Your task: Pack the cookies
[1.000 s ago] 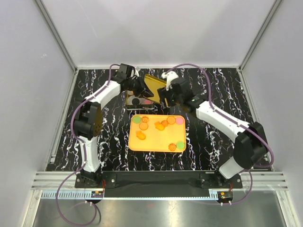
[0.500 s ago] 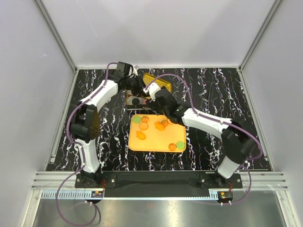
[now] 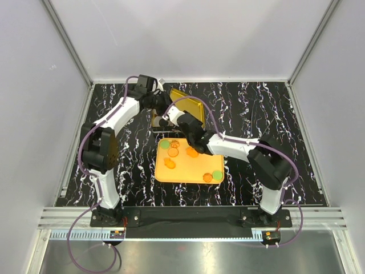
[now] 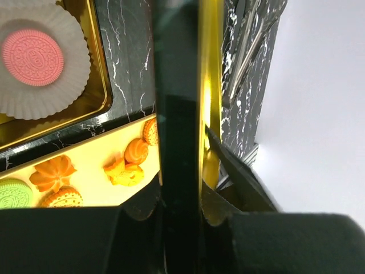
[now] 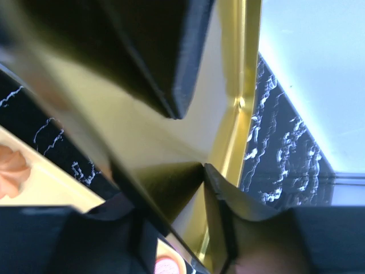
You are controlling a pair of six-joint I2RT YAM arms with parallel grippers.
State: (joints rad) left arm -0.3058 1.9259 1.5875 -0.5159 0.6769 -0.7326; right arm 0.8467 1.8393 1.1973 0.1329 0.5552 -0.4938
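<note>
Since a second ago, right gripper is swinging left from past the orange tray's far right corner and is now hovering over the middle of its far edge, up against the gold lid. Its fingers are sitting on either side of the lid rim; cannot tell if they are clamping. Left gripper, beyond the tray's far edge, is pinching the gold lid, holding it tilted up. Orange and green cookies are lying scattered on the tray. One pink cookie is resting in a white liner inside the gold tin, just beyond the tray's far edge.
</note>
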